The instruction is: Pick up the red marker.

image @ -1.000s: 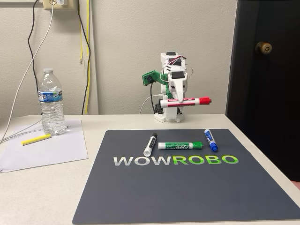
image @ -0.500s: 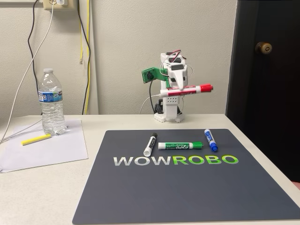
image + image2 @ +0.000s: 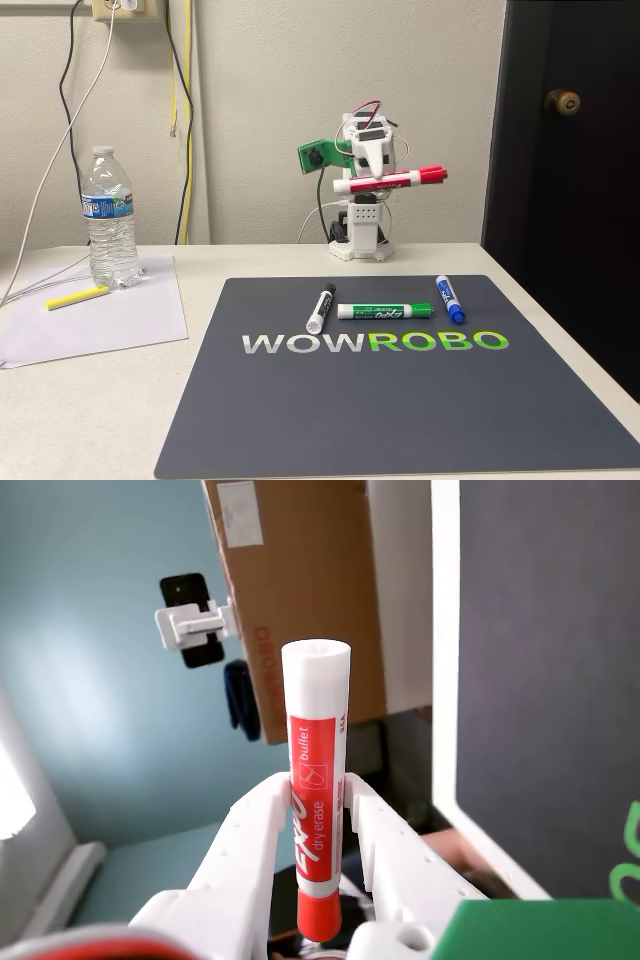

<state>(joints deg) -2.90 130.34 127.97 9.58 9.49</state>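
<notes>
Fixed view: red marker held roughly level in air, well above mat, gripper closed on barrel near white end. Wrist view: jaws clamped on label section of red marker. Pick judged essentially done. Risk: grip off-centre, long capped end overhanging; slip or rotation possible if arm is jerked. Green marker, blue marker, black marker left on mat.

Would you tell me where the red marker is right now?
In the fixed view the red marker is held aloft in the claw, above the arm's base, behind the mat.
</notes>
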